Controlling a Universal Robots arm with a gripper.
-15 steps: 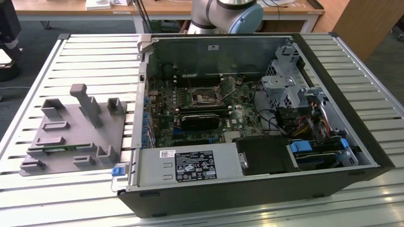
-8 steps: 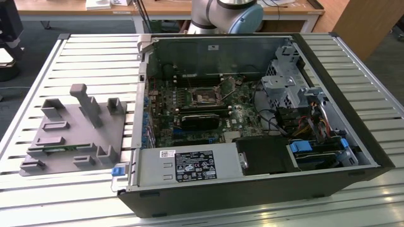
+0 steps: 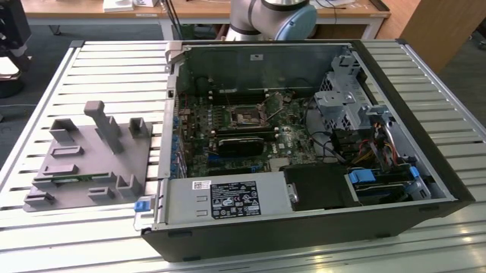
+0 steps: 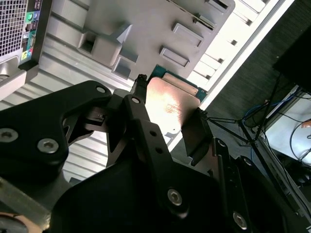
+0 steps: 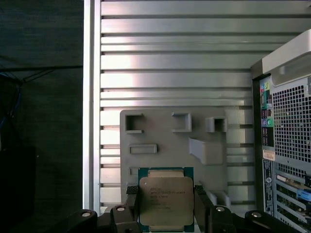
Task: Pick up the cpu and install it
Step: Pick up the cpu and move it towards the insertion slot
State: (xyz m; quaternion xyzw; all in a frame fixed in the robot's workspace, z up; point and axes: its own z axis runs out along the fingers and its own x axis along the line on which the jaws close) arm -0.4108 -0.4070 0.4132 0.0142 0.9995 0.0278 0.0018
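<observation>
Fingers [image 5: 131, 198] clamp cpu [image 5: 166, 200] by two opposite edges, gray slotted tray [image 5: 160, 121] behind it in first wrist view. Open computer case [image 3: 304, 236] holds motherboard [image 3: 227, 122], black card [image 3: 239, 145].

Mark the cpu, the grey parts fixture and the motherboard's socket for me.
cpu [image 5: 166, 199], first wrist view, middle of its metal top plate.
grey parts fixture [image 3: 95, 168], exterior view, bare flat base.
socket [image 3: 248, 118], exterior view, centre of the dark square opening.

tray [image 3: 90, 164] on table [image 3: 76, 234], exterior view's left of computer case [image 3: 304, 234]
</observation>
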